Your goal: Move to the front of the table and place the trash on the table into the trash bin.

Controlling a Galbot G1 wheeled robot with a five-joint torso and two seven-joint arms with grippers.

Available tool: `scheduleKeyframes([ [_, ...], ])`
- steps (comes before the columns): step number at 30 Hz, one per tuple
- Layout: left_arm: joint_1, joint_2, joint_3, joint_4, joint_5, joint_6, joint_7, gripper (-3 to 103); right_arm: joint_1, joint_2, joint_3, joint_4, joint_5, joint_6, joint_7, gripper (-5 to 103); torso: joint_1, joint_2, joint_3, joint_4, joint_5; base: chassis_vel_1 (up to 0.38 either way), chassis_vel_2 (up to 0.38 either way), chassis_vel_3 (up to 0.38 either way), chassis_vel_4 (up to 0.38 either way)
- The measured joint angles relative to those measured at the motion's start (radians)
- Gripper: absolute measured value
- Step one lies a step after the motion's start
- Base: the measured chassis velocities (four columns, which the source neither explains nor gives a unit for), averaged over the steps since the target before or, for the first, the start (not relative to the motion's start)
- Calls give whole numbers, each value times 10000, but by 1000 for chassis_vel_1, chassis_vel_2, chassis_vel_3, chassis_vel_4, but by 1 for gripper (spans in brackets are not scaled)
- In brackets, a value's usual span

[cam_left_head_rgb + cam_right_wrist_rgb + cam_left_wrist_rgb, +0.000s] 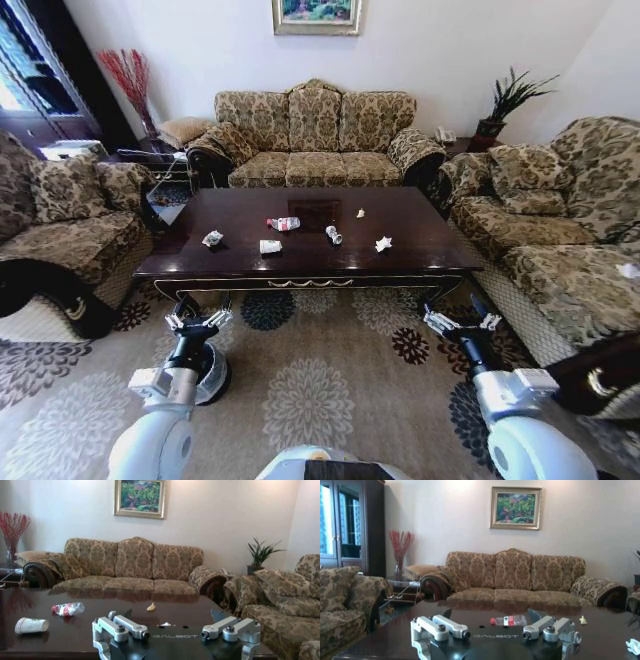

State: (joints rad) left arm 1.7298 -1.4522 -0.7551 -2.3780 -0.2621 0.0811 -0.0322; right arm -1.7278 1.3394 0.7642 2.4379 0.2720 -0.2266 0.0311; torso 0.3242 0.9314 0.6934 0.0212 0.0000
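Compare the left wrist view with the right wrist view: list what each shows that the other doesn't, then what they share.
Left wrist only: the dark cabinet.
Right wrist only: the white cup lying on its side.
Both: the table, the crushed bottle, the small yellowish scrap, the sofa, the painting, the red branches, a paper wad, the potted plant.

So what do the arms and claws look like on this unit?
Both arms have rounded white shells narrowing to black wrists. The left claw and right claw have silver-grey metal fingers with black round tips. The black palm plate carries GALBOT lettering.
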Motion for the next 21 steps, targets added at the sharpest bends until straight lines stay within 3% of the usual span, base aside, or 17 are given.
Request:
scheduleKeyframes([
  [21, -124, 33, 10, -144, 59, 169, 41, 100, -38, 60, -75, 16, -85, -165, 225, 100, 0, 0, 0, 0, 0, 0, 0, 0, 0],
])
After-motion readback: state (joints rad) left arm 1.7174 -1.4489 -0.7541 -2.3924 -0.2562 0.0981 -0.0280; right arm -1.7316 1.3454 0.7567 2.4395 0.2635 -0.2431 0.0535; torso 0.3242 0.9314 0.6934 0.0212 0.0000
